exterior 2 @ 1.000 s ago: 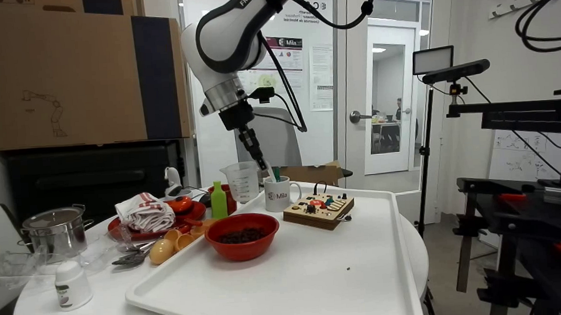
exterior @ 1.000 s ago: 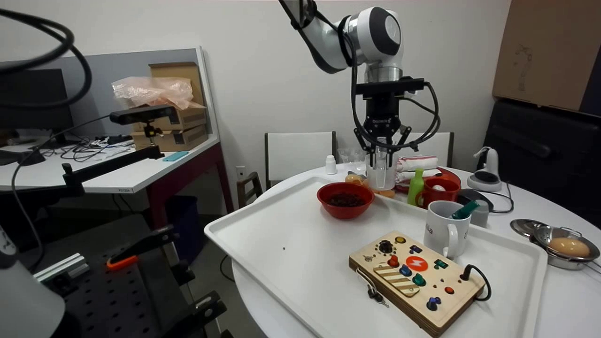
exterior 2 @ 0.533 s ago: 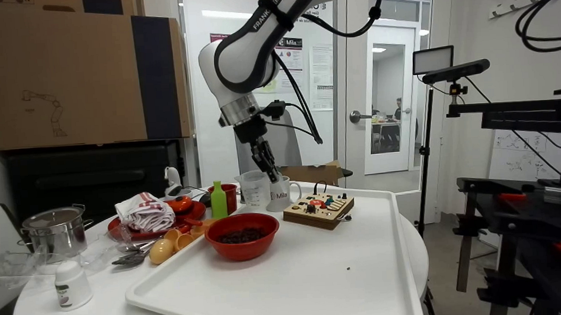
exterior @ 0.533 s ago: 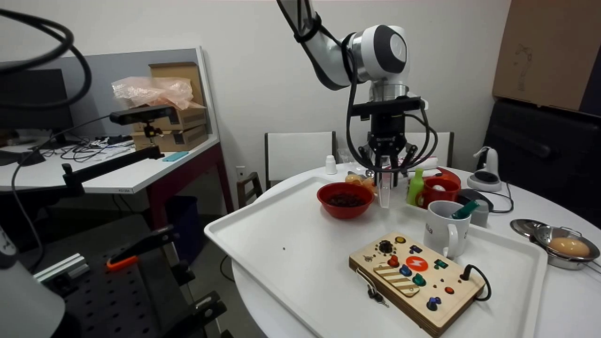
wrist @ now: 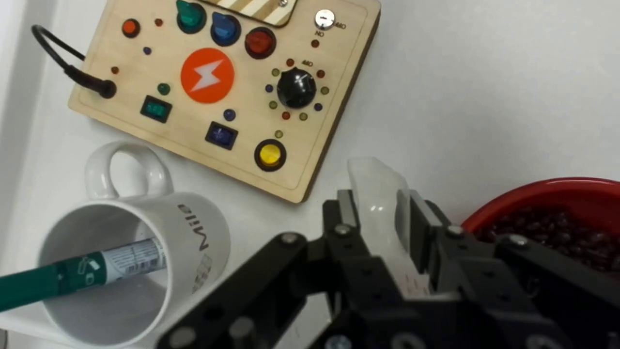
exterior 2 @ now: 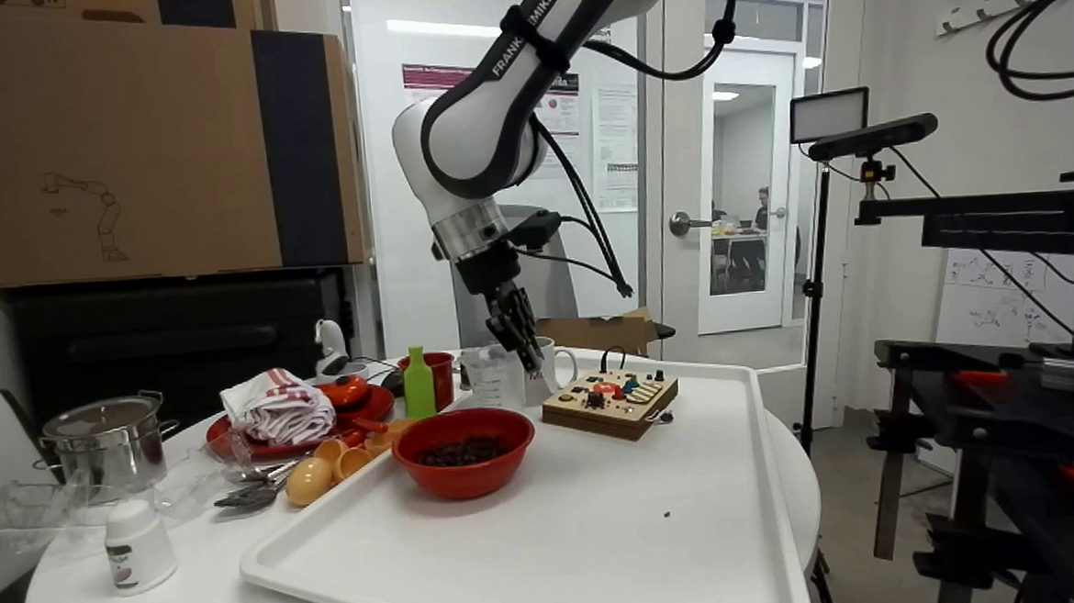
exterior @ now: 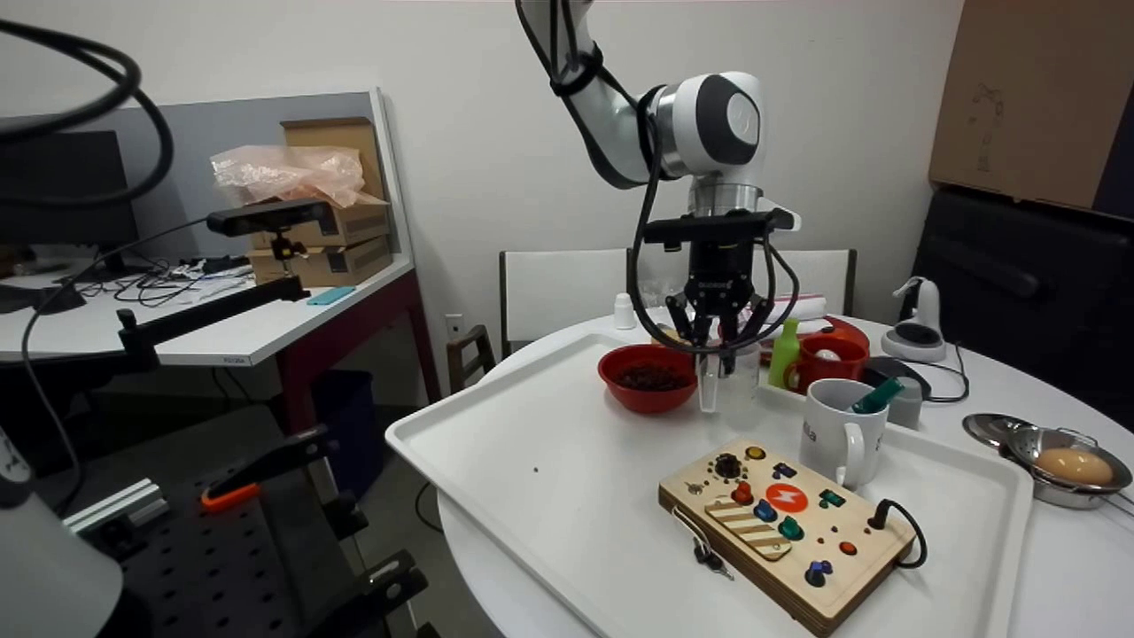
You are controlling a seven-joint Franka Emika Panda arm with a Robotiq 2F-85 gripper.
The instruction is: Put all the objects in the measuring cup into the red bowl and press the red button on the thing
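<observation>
My gripper point(exterior: 714, 361) is shut on the handle of the translucent measuring cup point(exterior: 742, 394). The cup hangs upright at or just above the tray, right of the red bowl in that exterior view; contact cannot be told. It also shows in an exterior view point(exterior 2: 495, 382), and its handle sits between the pads in the wrist view point(wrist: 380, 203). No dark bits show inside it. The red bowl point(exterior 2: 465, 480) holds many small dark-red objects point(wrist: 557, 232). The thing, a wooden button board point(exterior: 797, 532), lies on the tray. It has a small red button point(wrist: 131, 28) and a red knob point(wrist: 260, 42).
A white mug point(exterior: 842, 434) holding a green marker point(wrist: 72, 276) stands close to the gripper. The white tray point(exterior 2: 605, 555) has a raised rim. One dark bit point(exterior 2: 667, 514) lies on it. A green bottle point(exterior 2: 418, 381), red mug point(exterior: 828, 359) and towel point(exterior 2: 278, 407) stand beyond the rim.
The gripper has come down with the measuring cup, from raised behind the tray rim to low over the tray between bowl and mug. Bowl and board have not moved.
</observation>
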